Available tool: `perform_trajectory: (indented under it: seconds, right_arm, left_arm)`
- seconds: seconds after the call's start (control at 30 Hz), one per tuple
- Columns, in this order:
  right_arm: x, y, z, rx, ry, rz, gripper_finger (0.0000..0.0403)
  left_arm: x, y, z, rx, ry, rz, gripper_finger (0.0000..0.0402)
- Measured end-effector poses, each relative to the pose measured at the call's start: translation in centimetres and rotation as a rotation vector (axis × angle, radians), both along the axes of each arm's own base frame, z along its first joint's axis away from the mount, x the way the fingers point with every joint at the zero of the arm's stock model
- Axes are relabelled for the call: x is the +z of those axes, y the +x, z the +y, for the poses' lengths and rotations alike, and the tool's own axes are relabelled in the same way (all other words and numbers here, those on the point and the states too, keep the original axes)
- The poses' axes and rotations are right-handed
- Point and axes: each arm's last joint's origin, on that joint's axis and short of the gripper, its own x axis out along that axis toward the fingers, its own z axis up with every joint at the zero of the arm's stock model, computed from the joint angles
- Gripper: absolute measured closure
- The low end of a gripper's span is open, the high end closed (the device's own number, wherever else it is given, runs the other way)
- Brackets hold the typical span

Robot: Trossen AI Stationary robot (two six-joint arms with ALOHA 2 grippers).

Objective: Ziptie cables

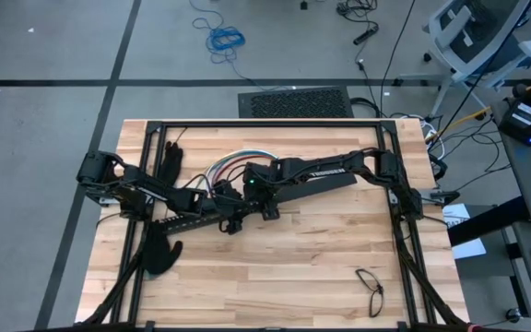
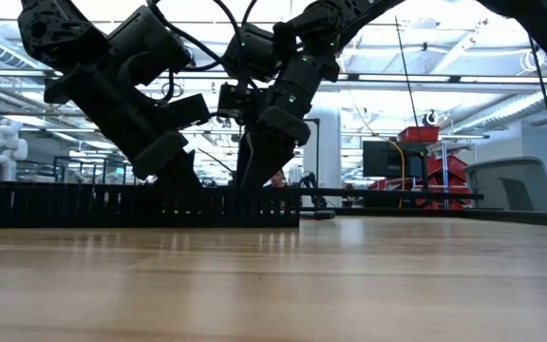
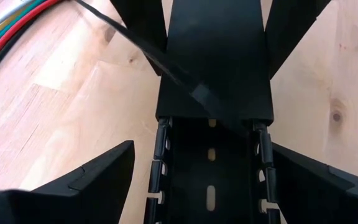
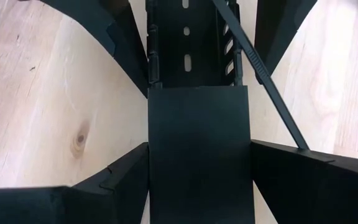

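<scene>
A long black slotted bar lies flat across the middle of the table, part open channel, part covered by a flat lid. The cables, a red, blue, white and green bundle, lie on the wood just beyond it. One thin dark ziptie slants over the bar from the open channel to beside a right finger. My right gripper is part open across the lidded part. Facing it, my left gripper stands open astride the open channel. My right gripper clasps the bar's lidded stretch between its two fingers, one on each long side. The fingers slant steeply down and lie across the bar. The bar stays flat on the table. My left gripper has one finger close against the channel's side wall, and I cannot tell whether it touches. The other finger stands clear, with wood showing between.
Two black gloves lie left of the arms, one at the far left and one nearer. A thin dark looped strip lies near the front right. A black frame borders the tabletop. Bare wood spreads along the near side.
</scene>
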Motion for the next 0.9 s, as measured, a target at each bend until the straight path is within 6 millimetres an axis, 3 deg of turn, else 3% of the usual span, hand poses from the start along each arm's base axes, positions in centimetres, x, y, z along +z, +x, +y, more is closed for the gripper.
perform_trajectory:
  seconds: [0.9]
  right_arm:
    - [-0.45, -0.04, 0.02, 0.005, -0.008, 0.011, 0.0158]
  left_arm:
    - [-0.01, 0.04, -0.26, -0.054, -0.053, 0.002, 0.0065]
